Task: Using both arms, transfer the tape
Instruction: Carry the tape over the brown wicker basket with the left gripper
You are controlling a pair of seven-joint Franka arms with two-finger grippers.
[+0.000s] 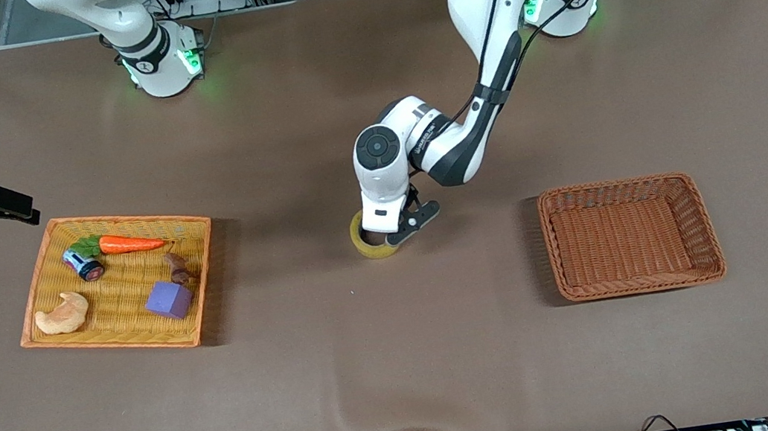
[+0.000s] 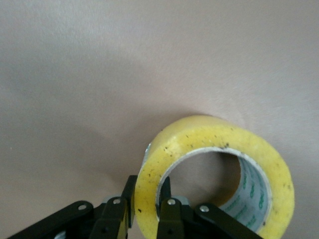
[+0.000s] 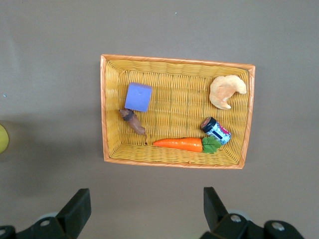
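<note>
Gripping stage reached, by the look of it: tape [image 1: 371, 244] sits on the bare table between the two baskets, mid-table, not yet lifted. Left gripper [image 1: 398, 232] is down on it, jaws closed on the roll's wall, one finger inside the core hole, one outside, as the left wrist view shows. Roll lies flat, hole up; pinch is at the rim edge toward the left arm's end of the table.

Brown basket [image 1: 631, 235], toward the left arm's end, holds nothing, so my read is drop-off is still to do: lift, carry, release. Yellow basket [image 1: 117, 281], toward the right arm's end, holds purple cube [image 1: 169, 299], pastry [image 1: 63, 314], carrot [image 1: 129, 243], small jar [image 1: 83, 264] and a brown piece [image 1: 177, 268].

Right gripper [image 3: 144, 209] hangs over the table just beside the yellow basket, jaws wide apart, holding nothing; right arm waits.

Risk guess: thin wall pinch, roll may tilt on lift.
</note>
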